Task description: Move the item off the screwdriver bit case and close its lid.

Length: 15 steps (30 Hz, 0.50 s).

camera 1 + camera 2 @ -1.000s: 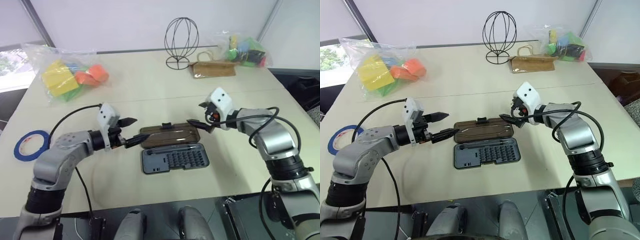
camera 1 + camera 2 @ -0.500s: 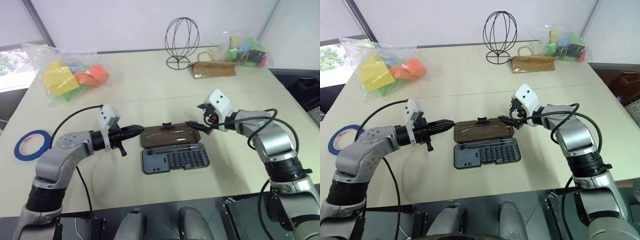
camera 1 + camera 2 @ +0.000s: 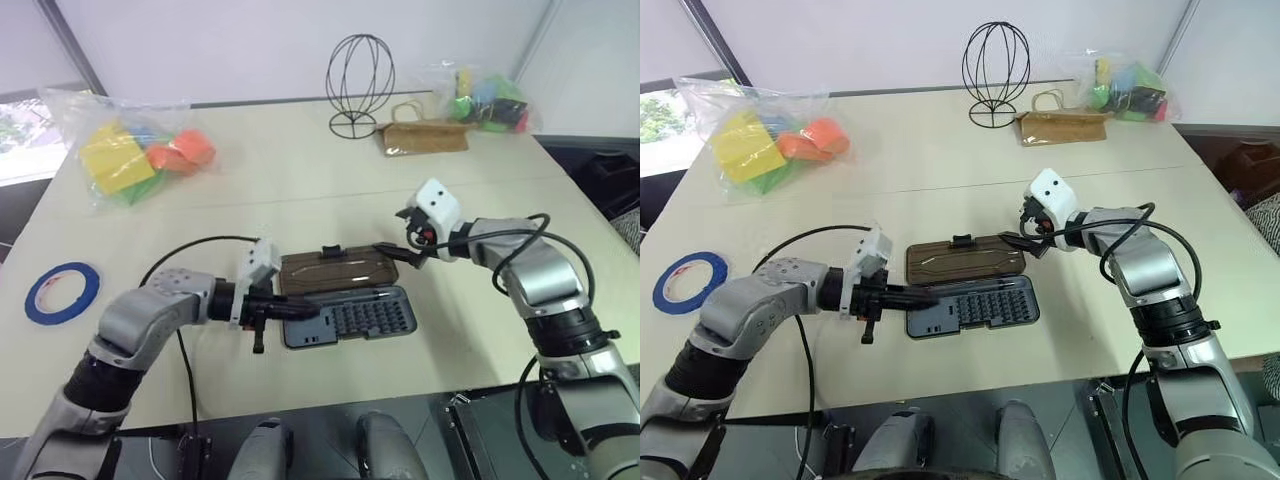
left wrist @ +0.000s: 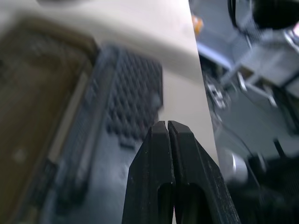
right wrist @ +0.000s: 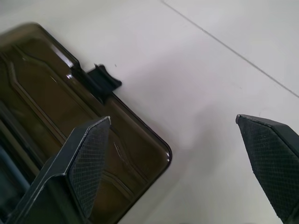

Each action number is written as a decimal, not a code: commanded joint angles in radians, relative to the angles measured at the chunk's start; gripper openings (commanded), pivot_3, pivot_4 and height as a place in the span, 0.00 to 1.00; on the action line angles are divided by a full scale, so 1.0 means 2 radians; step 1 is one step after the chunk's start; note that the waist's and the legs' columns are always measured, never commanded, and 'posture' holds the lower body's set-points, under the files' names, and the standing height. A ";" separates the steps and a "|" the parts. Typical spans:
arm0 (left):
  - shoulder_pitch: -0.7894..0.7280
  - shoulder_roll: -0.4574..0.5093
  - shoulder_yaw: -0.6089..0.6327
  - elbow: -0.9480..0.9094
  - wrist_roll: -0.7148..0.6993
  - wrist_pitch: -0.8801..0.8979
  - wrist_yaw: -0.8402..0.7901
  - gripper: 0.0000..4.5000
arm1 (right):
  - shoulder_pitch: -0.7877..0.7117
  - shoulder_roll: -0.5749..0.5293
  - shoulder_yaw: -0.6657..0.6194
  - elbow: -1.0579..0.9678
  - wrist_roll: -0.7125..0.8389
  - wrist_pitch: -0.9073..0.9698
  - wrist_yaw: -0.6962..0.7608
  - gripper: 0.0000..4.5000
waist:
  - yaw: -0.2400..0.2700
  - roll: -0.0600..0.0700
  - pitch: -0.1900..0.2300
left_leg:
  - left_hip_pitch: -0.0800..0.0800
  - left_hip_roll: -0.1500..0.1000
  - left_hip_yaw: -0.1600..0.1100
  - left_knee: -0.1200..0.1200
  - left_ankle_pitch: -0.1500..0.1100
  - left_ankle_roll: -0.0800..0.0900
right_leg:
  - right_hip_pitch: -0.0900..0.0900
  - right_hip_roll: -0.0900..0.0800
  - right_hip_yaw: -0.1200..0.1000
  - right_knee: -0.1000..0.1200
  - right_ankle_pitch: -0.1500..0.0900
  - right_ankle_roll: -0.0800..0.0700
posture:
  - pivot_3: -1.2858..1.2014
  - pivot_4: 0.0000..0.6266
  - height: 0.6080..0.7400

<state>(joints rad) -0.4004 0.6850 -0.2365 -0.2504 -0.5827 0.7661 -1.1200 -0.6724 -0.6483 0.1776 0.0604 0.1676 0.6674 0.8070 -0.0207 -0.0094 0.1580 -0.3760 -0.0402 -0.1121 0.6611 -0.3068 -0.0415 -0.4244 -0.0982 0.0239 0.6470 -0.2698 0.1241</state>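
Observation:
The screwdriver bit case lies open near the table's front edge, its dark grey tray showing rows of bits. Its smoky brown lid lies flat behind the tray, with the black latch tab on the far edge. The item is out of view. My left gripper is shut with nothing in it, its tips over the tray's left end. My right gripper stands open at the lid's right end, one finger low by the lid's corner and the other above the bare table.
A blue tape roll lies at the left. Clear bags of coloured blocks sit at the back corners. At the back centre are a wire head-shaped stand and a brown paper bag.
My left gripper has shut and swung right and nearer, from beside the lid's left end to over the tray's left end. The right gripper has stayed put.

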 commanded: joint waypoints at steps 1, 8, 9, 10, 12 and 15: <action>0.003 0.006 -0.027 0.023 0.042 -0.046 -0.020 0.01 | -0.039 0.005 0.002 0.051 -0.016 -0.020 0.006 1.00 | 0.001 0.000 0.000 | 0.000 0.000 0.000 0.000 0.000 0.000 | 0.000 0.000 0.000 0.000 0.000 0.000 | 0.52 0.24 1.00; 0.012 -0.011 -0.045 0.057 0.086 -0.096 -0.021 0.01 | -0.090 0.017 0.024 0.143 -0.043 -0.038 0.028 1.00 | 0.002 0.001 0.001 | 0.000 0.000 0.000 0.000 0.000 0.000 | 0.000 0.000 0.000 0.000 0.000 0.000 | 0.52 0.24 1.00; 0.013 -0.013 -0.045 0.058 0.089 -0.099 -0.020 0.01 | -0.093 0.018 0.027 0.149 -0.047 -0.040 0.031 1.00 | 0.002 0.001 0.001 | 0.000 0.000 0.000 0.000 0.000 0.000 | 0.000 0.000 0.000 0.000 0.000 0.000 | 0.52 0.24 1.00; 0.016 -0.014 -0.046 0.058 0.091 -0.101 -0.020 0.01 | -0.095 0.015 0.040 0.153 -0.054 -0.053 0.048 1.00 | 0.002 0.001 0.001 | 0.000 0.000 0.000 0.000 0.000 0.000 | 0.000 0.000 0.000 0.000 0.000 0.000 | 0.52 0.24 1.00; 0.020 -0.016 -0.046 0.058 0.093 -0.103 -0.019 0.01 | -0.097 0.014 0.053 0.155 -0.062 -0.065 0.070 1.00 | 0.001 0.001 0.001 | 0.000 0.000 0.000 0.000 0.000 0.000 | 0.000 0.000 0.000 0.000 0.000 0.000 | 0.52 0.24 1.00; 0.024 -0.016 -0.046 0.060 0.099 -0.111 -0.019 0.01 | -0.098 0.014 0.062 0.161 -0.073 -0.077 0.086 1.00 | 0.000 0.001 0.001 | 0.000 0.000 0.000 0.000 0.000 0.000 | 0.000 0.000 0.000 0.000 0.000 0.000 | 0.52 0.24 1.00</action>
<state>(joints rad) -0.3665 0.6464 -0.3232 -0.1328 -0.4073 0.5503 -1.1565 -0.8341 -0.6099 0.3078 0.3918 0.0358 0.5417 0.9602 -0.0198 -0.0081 0.1591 -0.3763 -0.0402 -0.1120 0.6612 -0.3068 -0.0416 -0.4246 -0.0983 0.0239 0.6469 -0.2698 0.1242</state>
